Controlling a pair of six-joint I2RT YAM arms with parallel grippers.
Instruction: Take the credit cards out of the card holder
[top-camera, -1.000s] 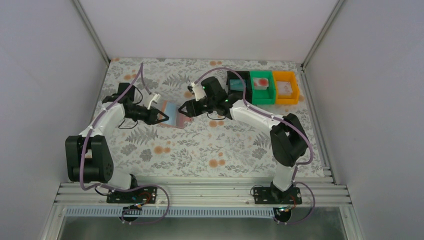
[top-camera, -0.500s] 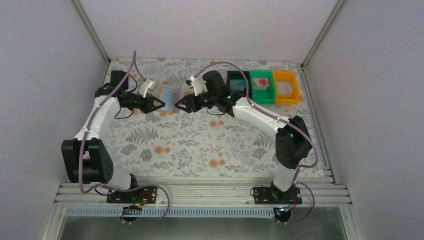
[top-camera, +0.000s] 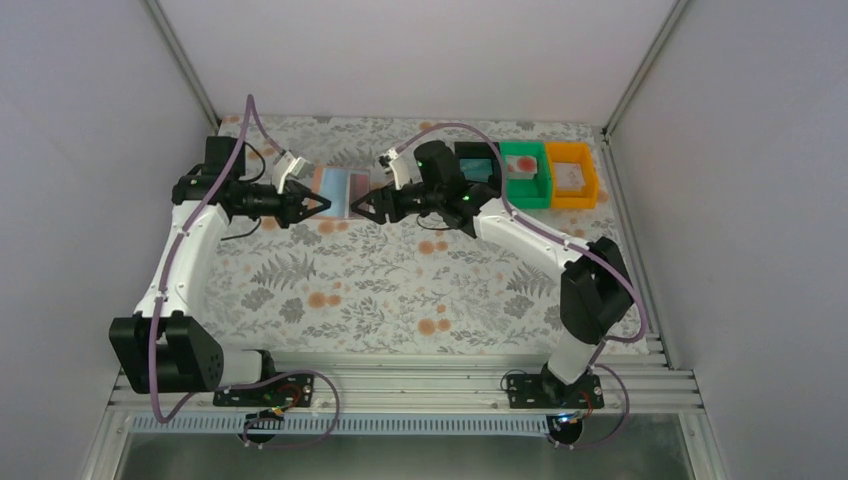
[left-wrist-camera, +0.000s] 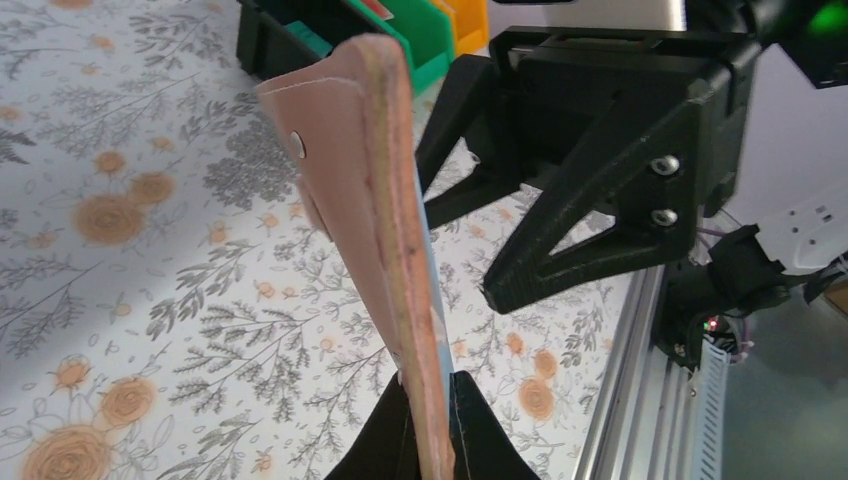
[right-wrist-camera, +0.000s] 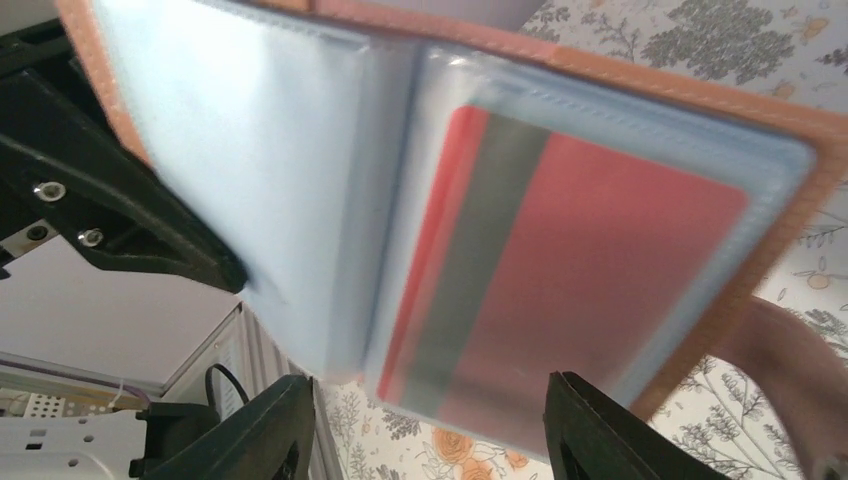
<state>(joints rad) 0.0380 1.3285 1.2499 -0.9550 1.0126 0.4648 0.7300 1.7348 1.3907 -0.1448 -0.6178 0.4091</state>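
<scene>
The card holder (top-camera: 343, 185) hangs open in the air, salmon-tan outside and light blue inside. My left gripper (top-camera: 321, 207) is shut on its lower edge; in the left wrist view the holder (left-wrist-camera: 375, 190) stands edge-on between the closed fingers (left-wrist-camera: 430, 425). My right gripper (top-camera: 359, 211) faces it from the right, open. In the right wrist view a red credit card (right-wrist-camera: 570, 270) with a grey stripe sits in a clear pocket of the holder (right-wrist-camera: 260, 160). It lies just beyond the spread right gripper (right-wrist-camera: 430, 440), which touches nothing.
Three bins stand in a row at the back right: black (top-camera: 478, 163) holding a teal card, green (top-camera: 526, 174) holding a white card with a red mark, orange (top-camera: 572, 176) holding a whitish card. The floral table cover (top-camera: 400, 290) lies below. The right gripper's black body (right-wrist-camera: 110, 190) shows behind the holder.
My left arm has carried the card holder up and toward the back of the table. My right gripper has followed it and stays close on its right, still open.
</scene>
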